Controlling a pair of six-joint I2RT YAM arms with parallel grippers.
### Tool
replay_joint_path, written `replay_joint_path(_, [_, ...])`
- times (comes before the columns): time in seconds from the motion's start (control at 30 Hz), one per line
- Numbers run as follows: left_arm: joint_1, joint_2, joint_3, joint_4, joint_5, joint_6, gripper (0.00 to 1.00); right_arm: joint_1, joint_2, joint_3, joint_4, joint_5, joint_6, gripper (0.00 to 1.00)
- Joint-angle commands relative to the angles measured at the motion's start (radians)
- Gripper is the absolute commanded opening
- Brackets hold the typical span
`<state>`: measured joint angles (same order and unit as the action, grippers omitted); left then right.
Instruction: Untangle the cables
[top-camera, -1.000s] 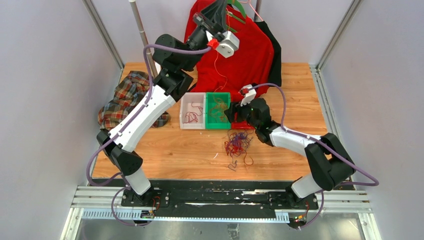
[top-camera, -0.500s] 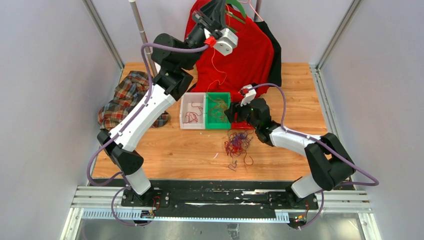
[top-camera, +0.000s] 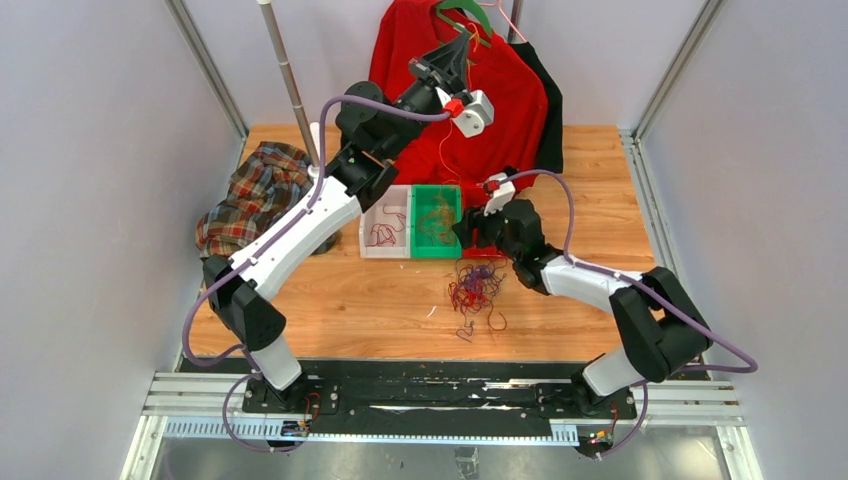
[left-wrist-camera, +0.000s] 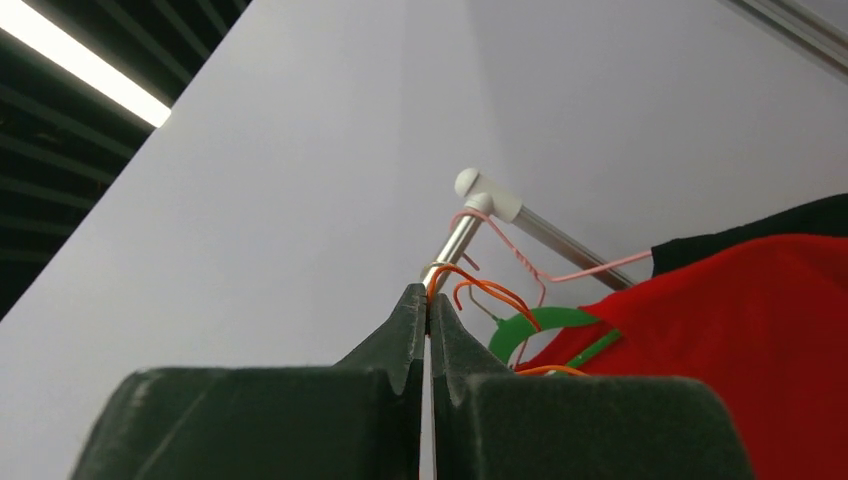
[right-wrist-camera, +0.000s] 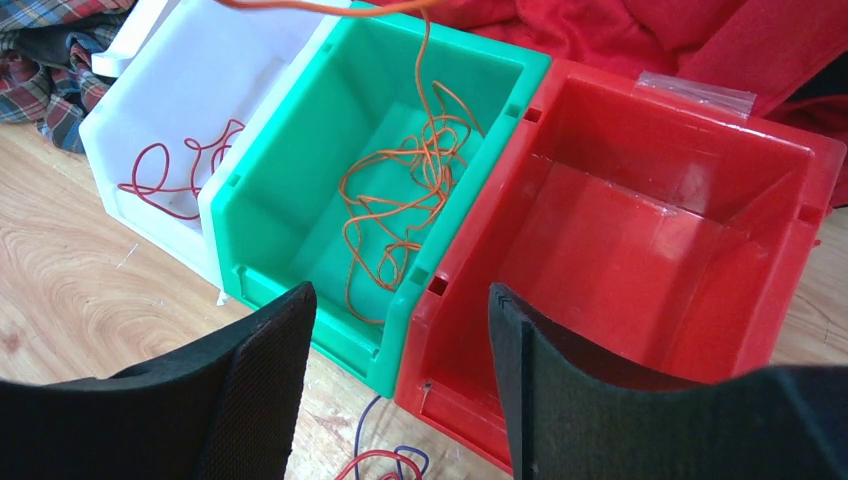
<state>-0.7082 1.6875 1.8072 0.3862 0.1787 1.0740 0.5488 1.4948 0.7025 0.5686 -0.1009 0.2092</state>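
Note:
The cables are a tangle of red and purple wires (top-camera: 476, 290) lying on the wooden table in front of the bins; a few strands (right-wrist-camera: 385, 465) show below my right gripper. My left gripper (top-camera: 447, 62) is raised high at the back, shut on one orange wire (left-wrist-camera: 485, 290) pinched at its tips (left-wrist-camera: 428, 296). That wire hangs down (top-camera: 440, 150) into the green bin (top-camera: 437, 190), where more orange wire (right-wrist-camera: 400, 200) lies coiled. My right gripper (right-wrist-camera: 400, 300) hangs open over the front edge of the green and red bins, holding nothing.
A white bin (right-wrist-camera: 170, 90) holds a red wire (right-wrist-camera: 180, 170). The red bin (right-wrist-camera: 650, 230) has nothing in it. A plaid cloth (top-camera: 255, 195) lies at the left. A red garment (top-camera: 505, 100) hangs from a green hanger (left-wrist-camera: 540, 325) on a rail behind the bins.
My left arm has moved slightly to the right and come down a little, carrying the orange wire along. The right arm has hardly moved.

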Motion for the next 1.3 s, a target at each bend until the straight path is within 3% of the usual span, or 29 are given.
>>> replay_joint_path(0.0, [0.007,-0.058,-0.050,-0.017,-0.017,-0.009,0.00,-0.019,-0.047,-0.025,0.001,0.016,-0.007,0.64])
replay_joint_path(0.13, [0.007,-0.094,-0.147,-0.081,-0.045,-0.060,0.00,-0.032,-0.080,-0.052,-0.003,0.032,-0.003,0.64])
replay_joint_path(0.37, [0.007,-0.119,-0.199,-0.379,-0.118,-0.158,0.00,-0.070,-0.170,-0.123,-0.002,0.087,0.022,0.63])
replay_joint_path(0.63, [0.007,-0.112,-0.254,-0.536,-0.176,-0.192,0.00,-0.108,-0.243,-0.197,-0.007,0.133,0.063,0.63])
replay_joint_path(0.83, [0.007,-0.065,-0.284,-0.545,-0.192,-0.186,0.01,-0.112,-0.246,-0.207,-0.020,0.143,0.070,0.61])
replay_joint_path(1.27, [0.012,0.166,-0.115,-0.522,-0.212,-0.206,0.00,-0.126,-0.276,-0.202,-0.068,0.161,0.048,0.60])
